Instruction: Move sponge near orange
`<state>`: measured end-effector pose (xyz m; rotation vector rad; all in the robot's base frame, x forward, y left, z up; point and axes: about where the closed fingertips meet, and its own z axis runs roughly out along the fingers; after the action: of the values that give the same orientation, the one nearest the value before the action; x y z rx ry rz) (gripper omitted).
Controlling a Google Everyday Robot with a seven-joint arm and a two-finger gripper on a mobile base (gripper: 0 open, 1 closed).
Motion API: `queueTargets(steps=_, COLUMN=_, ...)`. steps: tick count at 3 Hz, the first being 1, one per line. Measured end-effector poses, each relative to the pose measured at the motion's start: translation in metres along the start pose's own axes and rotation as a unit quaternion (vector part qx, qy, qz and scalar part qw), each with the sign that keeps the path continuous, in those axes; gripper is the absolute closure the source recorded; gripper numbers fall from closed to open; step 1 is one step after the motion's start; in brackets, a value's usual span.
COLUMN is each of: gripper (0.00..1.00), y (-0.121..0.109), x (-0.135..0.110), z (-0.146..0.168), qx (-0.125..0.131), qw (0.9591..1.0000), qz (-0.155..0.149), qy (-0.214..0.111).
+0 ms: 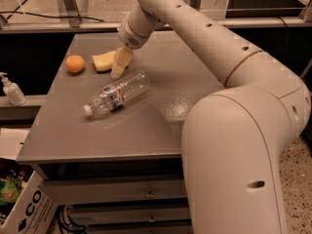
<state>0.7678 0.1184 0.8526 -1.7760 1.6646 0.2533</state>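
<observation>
The pale yellow sponge (102,61) lies flat on the grey table (73,135) at its far left. The orange (75,64) sits just to the left of it, with a small gap between them. My gripper (119,66) reaches down from the far side and points at the table at the sponge's right end, overlapping its edge. I cannot tell whether it touches the sponge.
A clear plastic water bottle (117,94) lies on its side just in front of the sponge and gripper. My large arm body (234,145) fills the right foreground. A pump bottle (11,89) stands on a ledge left of the table.
</observation>
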Motion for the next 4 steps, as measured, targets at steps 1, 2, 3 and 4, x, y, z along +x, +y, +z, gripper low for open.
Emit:
queueTargets(steps=1, gripper=0.00, y=-0.007, x=0.014, z=-0.021, qx=0.000, qw=0.9996, qz=0.026, qy=-0.007)
queueTargets(steps=2, gripper=0.00, y=-0.014, x=0.036, z=-0.052, qx=-0.002, qw=0.9968, qz=0.073, qy=-0.032)
queueTargets(steps=3, gripper=0.00, y=-0.022, x=0.055, z=-0.086, qx=0.007, qw=0.9920, qz=0.112, qy=-0.058)
queueTargets(steps=4, gripper=0.00, y=-0.025, x=0.077, z=-0.117, qx=0.019, qw=0.9847, qz=0.153, qy=-0.081)
